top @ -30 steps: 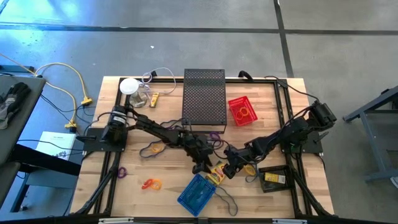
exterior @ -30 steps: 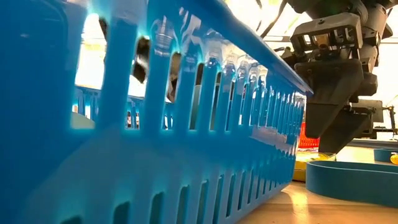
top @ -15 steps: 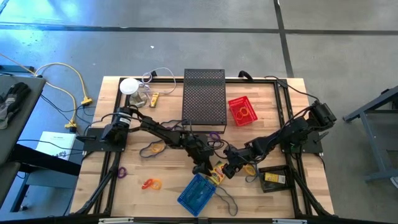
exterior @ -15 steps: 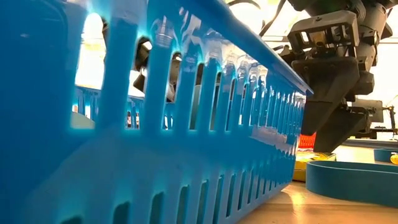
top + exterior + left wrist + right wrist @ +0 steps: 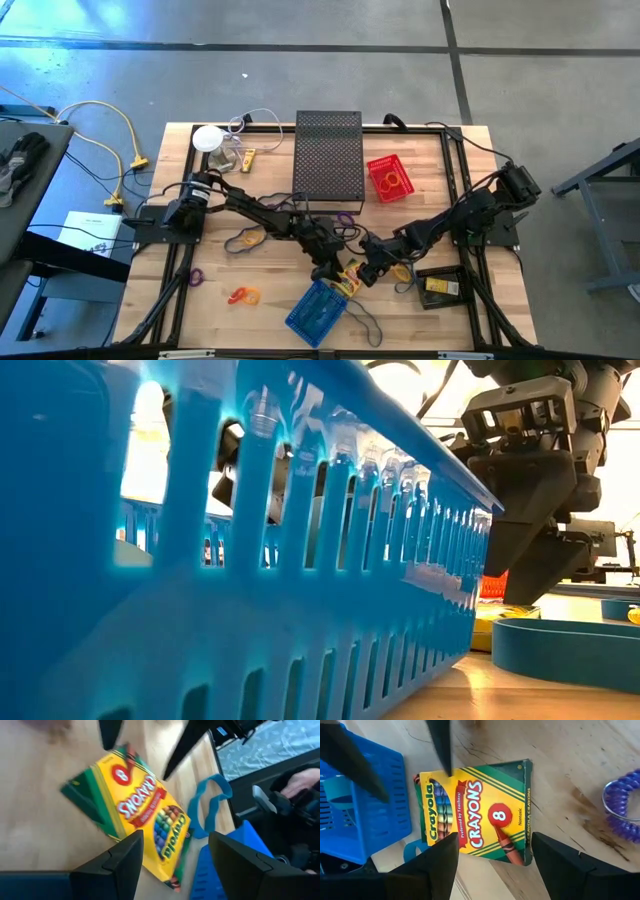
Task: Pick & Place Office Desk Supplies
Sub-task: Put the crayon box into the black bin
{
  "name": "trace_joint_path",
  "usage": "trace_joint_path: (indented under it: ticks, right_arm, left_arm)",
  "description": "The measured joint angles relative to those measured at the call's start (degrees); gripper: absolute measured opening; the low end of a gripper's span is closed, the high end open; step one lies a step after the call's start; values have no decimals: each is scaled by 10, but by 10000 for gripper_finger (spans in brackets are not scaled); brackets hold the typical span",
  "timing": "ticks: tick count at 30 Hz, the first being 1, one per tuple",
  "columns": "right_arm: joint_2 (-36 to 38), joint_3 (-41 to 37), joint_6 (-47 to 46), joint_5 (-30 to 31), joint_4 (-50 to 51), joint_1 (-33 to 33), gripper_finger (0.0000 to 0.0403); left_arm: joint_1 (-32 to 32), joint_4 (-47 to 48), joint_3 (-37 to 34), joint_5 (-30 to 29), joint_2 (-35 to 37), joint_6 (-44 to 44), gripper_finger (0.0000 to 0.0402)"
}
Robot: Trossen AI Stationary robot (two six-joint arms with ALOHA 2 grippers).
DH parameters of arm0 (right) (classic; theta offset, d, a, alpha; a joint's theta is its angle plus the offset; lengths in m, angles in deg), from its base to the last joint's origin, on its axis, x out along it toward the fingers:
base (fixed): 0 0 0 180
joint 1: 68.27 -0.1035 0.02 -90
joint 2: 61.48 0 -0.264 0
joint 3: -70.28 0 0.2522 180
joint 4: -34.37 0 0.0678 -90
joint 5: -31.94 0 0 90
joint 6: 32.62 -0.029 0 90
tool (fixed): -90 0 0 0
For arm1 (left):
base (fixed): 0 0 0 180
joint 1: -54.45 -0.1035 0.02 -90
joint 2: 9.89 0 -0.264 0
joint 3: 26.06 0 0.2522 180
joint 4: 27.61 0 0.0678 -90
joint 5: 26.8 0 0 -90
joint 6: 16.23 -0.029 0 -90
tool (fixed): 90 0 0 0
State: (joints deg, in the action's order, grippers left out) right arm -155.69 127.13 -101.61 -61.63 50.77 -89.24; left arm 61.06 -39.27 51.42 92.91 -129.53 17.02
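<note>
A yellow-and-green crayon box lies flat on the wood between my two grippers, next to the blue slotted basket. My left gripper hovers over it, open, its fingers astride the box in the left wrist view. My right gripper comes from the table's right, also open, above the same box. In the low view the right gripper points down above the yellow box. Whether either fingertip touches the box does not show.
A blue rubber band lies beside the box, and a purple coil lies farther off. The black mesh box and the red basket stand at the far side. Orange bands, a purple loop and a tan band lie left.
My right gripper has edged a little toward the table's left, over the crayon box. My left gripper has shifted slightly behind the blue basket. The box and basket have stayed in place.
</note>
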Motion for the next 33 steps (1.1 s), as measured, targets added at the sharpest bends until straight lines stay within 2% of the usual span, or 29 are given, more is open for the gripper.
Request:
trace_joint_path:
  ticks: [25, 33]
  right_arm:
    - [0, 0, 3, -4, -22, 0, 238]
    - [0, 0, -12, -23, -19, 0, 238]
  left_arm:
    - [6, 25, -1, -38, -1, 12, 218]
    - [6, 31, -1, -45, -1, 16, 218]
